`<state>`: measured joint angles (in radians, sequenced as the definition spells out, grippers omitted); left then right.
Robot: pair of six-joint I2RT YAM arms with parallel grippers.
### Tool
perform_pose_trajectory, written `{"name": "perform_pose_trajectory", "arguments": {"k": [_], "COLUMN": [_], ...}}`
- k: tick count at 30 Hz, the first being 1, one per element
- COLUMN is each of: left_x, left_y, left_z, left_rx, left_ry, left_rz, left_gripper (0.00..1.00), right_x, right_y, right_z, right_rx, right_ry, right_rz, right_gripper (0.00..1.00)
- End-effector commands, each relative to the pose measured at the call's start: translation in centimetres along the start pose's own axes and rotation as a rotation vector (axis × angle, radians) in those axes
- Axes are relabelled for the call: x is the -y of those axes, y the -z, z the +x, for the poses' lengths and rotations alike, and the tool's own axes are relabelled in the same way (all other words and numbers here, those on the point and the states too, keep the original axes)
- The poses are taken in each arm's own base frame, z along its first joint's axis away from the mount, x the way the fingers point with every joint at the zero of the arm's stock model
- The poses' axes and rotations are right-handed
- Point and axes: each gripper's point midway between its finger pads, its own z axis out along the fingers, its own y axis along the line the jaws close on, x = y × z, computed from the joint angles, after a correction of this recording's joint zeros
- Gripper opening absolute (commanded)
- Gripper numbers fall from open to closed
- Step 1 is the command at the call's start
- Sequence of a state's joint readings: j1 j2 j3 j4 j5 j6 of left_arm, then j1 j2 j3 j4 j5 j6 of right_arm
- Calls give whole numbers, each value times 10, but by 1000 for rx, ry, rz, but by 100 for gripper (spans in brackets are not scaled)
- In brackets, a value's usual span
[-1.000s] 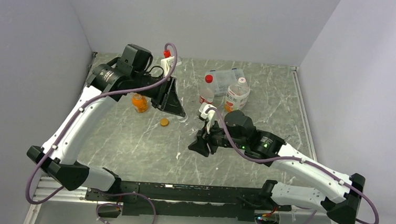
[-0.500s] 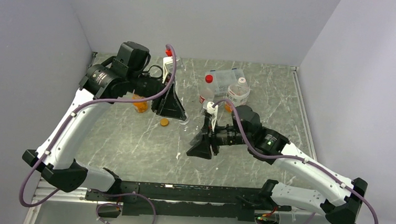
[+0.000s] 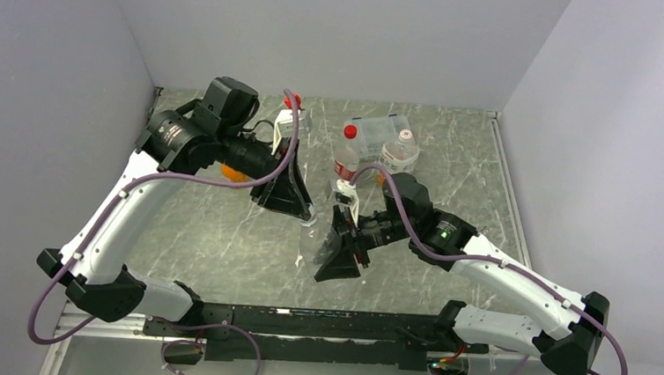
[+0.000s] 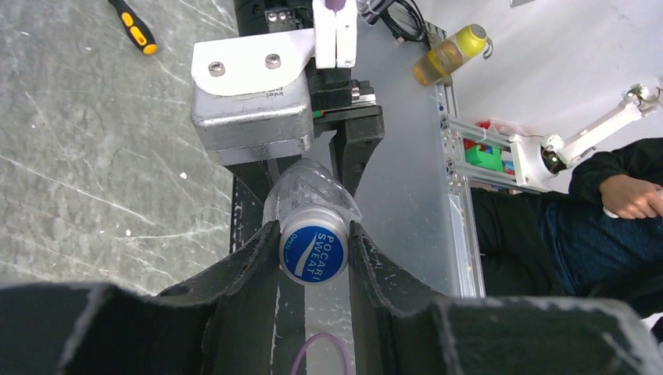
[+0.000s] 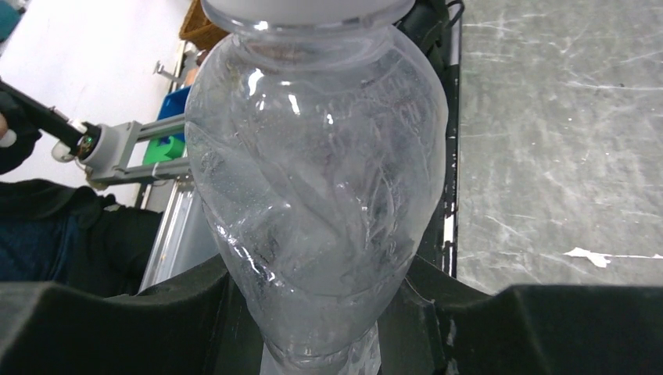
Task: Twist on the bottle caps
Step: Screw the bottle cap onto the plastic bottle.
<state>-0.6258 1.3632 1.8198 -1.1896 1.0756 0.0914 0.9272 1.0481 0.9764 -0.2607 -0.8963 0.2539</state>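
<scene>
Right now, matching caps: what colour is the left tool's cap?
Blue cap, white lettering; left wrist view.

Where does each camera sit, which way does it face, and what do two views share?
Top external: above, behind the bases, looking down on the table; both arms show.
Left wrist: on the left gripper, facing the near edge; its fingers pinch the blue cap.
Right wrist: on the right gripper, looking along its fingers at the clear bottle.
Both wrist views show that bottle.

Tabletop (image 3: pixel 219 233): grey, marble-veined.
Far centre: red-capped bottle (image 3: pixel 346 156) upright; white-labelled bottle (image 3: pixel 399 152) upright just beside; clear compartment box (image 3: pixel 372 129) behind both.
Left: squat orange bottle (image 3: pixel 235 175), partly hidden.
Black-orange screwdriver (image 4: pixel 133 27) lying flat.
</scene>
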Motion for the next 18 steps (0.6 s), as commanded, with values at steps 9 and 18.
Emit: {"name": "perform_pose_trajectory", "arguments": {"k": [9,18], "left_x": [-7,-16], "left_y": [-11,-5], "left_z": [48,51], "left_rx": [-181,-199], "left_ry": [96,110], "left_rz": [-59,-166], "left_gripper": [15,10], "right_x": [-28,1], "right_y": [15,11], "right_z": [-96,-99], "right_rx": [247,230], "right_ry": [363,357], "right_rz": [1,136], "right_gripper": [31,30]}}
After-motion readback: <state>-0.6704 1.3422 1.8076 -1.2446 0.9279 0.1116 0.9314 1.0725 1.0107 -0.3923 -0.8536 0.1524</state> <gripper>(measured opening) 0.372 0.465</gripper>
